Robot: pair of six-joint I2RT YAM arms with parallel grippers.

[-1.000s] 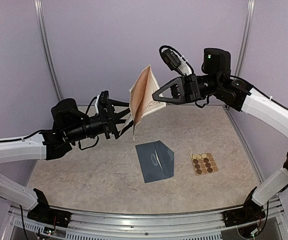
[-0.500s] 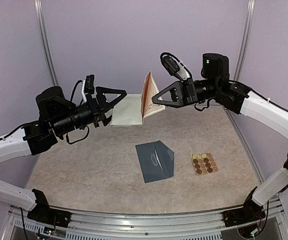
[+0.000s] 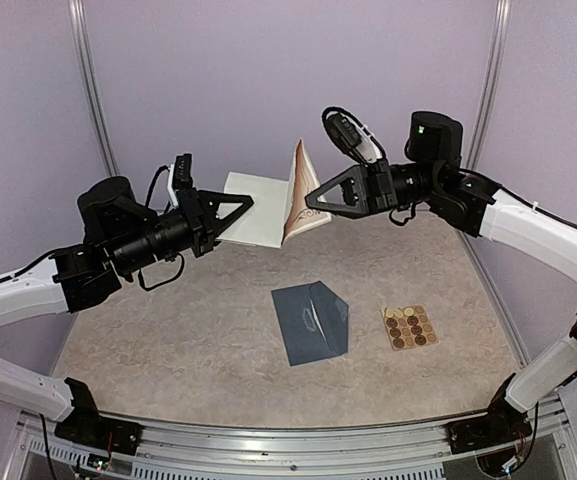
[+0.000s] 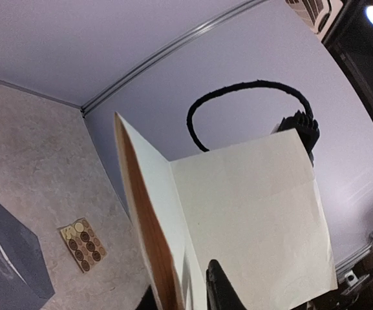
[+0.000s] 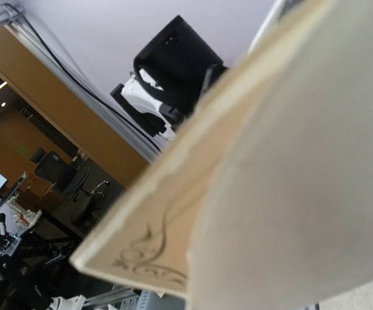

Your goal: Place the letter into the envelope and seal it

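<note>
Two panels of the letter point(image 3: 258, 210) splay in the air over the envelope point(image 3: 311, 322) on the desk point(image 3: 168, 330); the right pincer point(image 3: 310, 203) is clamped on it, and I cannot tell the left pincer point(image 3: 248, 203) bite, so I'd confirm grip, then fold gently.

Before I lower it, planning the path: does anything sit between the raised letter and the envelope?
Nothing visible: open air separates the letter from the envelope; the sticker sheet lies apart, to its right.

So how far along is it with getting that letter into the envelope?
Done: the letter is lifted and partly folded. In hand: the right hand pinches it in mid-air as the left hand closes on it. Left: sliding it into the envelope lying on the table, then sealing it, probably with one from the sticker sheet.
</note>
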